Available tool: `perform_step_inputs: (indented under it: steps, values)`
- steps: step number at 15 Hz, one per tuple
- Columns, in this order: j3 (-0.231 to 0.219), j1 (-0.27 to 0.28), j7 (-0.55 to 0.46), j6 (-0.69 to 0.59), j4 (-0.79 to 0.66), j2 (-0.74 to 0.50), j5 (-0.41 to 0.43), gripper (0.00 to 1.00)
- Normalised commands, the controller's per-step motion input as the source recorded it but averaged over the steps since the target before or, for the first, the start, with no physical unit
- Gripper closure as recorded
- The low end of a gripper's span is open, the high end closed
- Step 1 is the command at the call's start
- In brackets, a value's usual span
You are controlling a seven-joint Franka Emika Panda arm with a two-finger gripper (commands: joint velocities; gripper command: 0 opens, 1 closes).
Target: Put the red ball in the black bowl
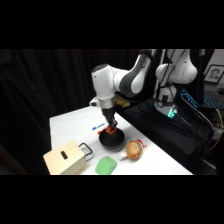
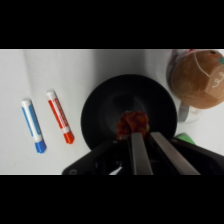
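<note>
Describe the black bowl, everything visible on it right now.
The black bowl is round, shallow and glossy black, looking like plastic or glazed ware. It sits upright on the white table, between two markers and a tan-orange round object in the wrist view, with a green flat piece nearby. The red ball is over its middle, at the tips of the gripper, which hangs directly above the bowl. Whether the ball touches the bowl's floor cannot be told.
</note>
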Motion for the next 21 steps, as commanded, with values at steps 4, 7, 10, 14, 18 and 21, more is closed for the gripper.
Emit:
perform_step_inputs:
  steps: [4,7,10,14,18,21]
  values:
    - [0.039,-0.014,-0.12,0.20,-0.01,0.08,0.008,0.98]
    - [0.009,-0.008,-0.06,0.12,0.02,0.05,-0.036,0.59]
    - [0.008,-0.015,-0.07,0.06,0.04,0.00,-0.032,0.35]
    - [0.013,-0.022,-0.11,-0.08,0.04,-0.11,-0.035,0.02]
    - [-0.011,0.000,-0.05,-0.27,-0.01,-0.31,-0.094,0.00]
    - [-0.017,-0.005,-0.05,-0.33,-0.01,-0.38,-0.098,0.00]
